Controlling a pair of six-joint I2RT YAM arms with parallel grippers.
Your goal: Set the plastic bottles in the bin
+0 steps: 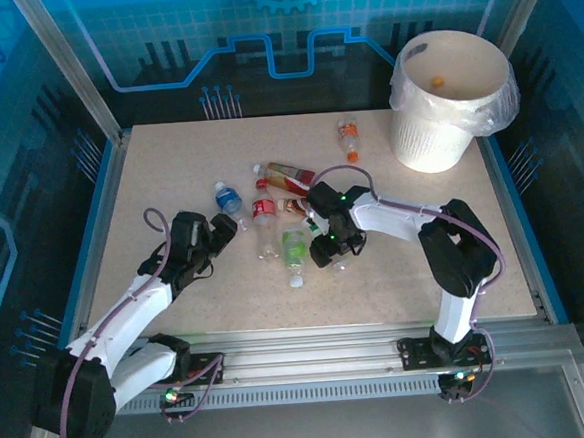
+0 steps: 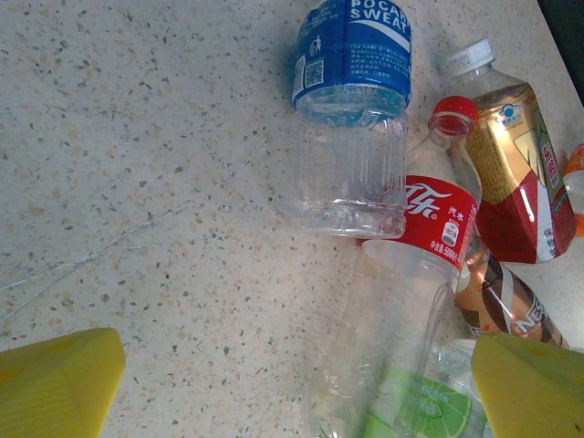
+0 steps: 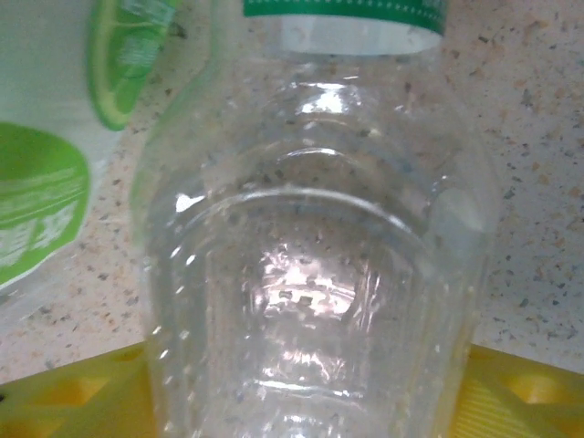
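Right gripper (image 1: pixel 326 249) straddles the clear bottle (image 3: pixel 310 274); clamped or not, I can't tell. Slick plastic could squirt free. Left gripper (image 1: pixel 228 226) gapes.

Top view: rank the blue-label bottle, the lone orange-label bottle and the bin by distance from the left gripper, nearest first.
1. Blue-label bottle: just beyond the left gripper, left of the bottle cluster.
2. Orange-label bottle: lying alone toward the far right, short of the bin.
3. Bin: far right corner of the table.
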